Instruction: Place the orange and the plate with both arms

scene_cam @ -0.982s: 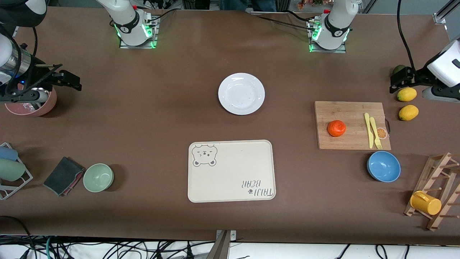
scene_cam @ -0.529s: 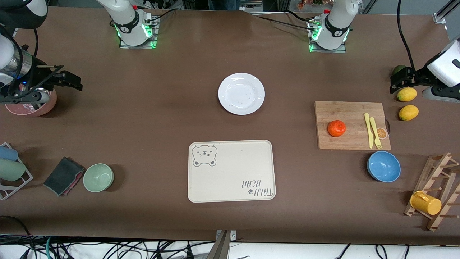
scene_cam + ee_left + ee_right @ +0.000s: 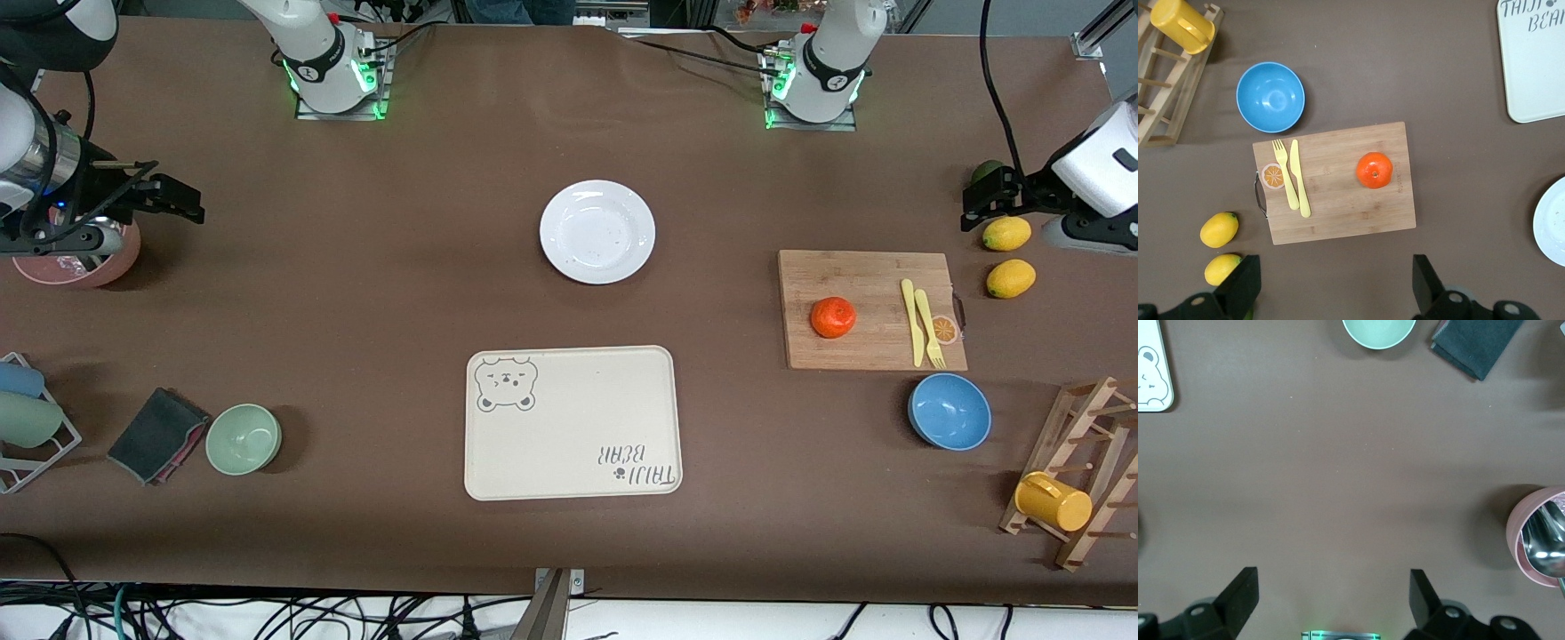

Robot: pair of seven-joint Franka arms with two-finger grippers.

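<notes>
Left tool released over lemons, right tool released, tray lettered "TAIJI BEAR"

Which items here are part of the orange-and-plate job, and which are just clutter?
Job: orange on the cutting board; white plate; left gripper and right gripper, both open.

Clutter: bear tray, blue bowl, green bowl, lemons, plastic cutlery, yellow mug, dark cloth, pink bowl.
</notes>
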